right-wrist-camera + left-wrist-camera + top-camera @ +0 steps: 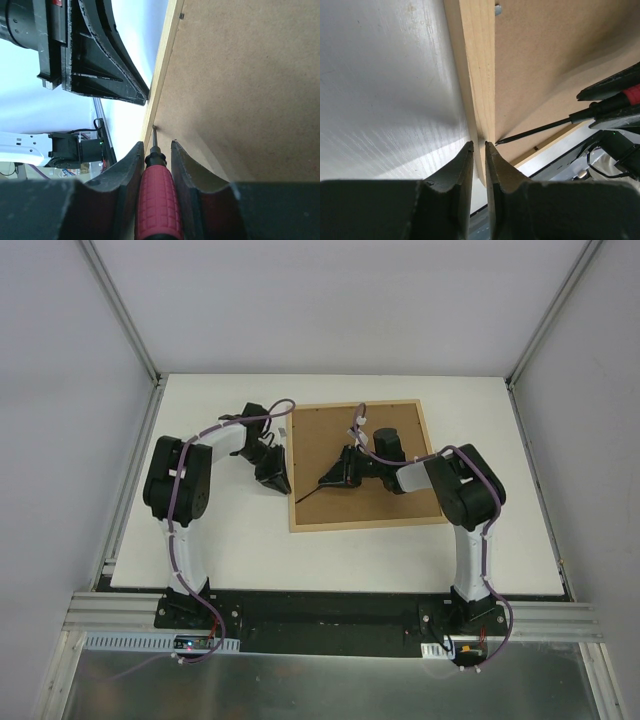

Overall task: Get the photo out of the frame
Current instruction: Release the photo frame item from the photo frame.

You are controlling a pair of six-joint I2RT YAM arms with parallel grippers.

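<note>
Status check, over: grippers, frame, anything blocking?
Left gripper nearly shut, tips against frame rail. Right gripper shut on screwdriver, tip at backing edge. Frame face down, backing in; photo unseen. Nothing blocking.

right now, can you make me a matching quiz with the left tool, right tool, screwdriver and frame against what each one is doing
1 left tool
2 right tool
3 screwdriver
4 frame

a lies back up on the white table
b shut on a red handle
c tips against the wooden rim
d point touching the brown back by the rim

Pairs: 1-c, 2-b, 3-d, 4-a
</note>
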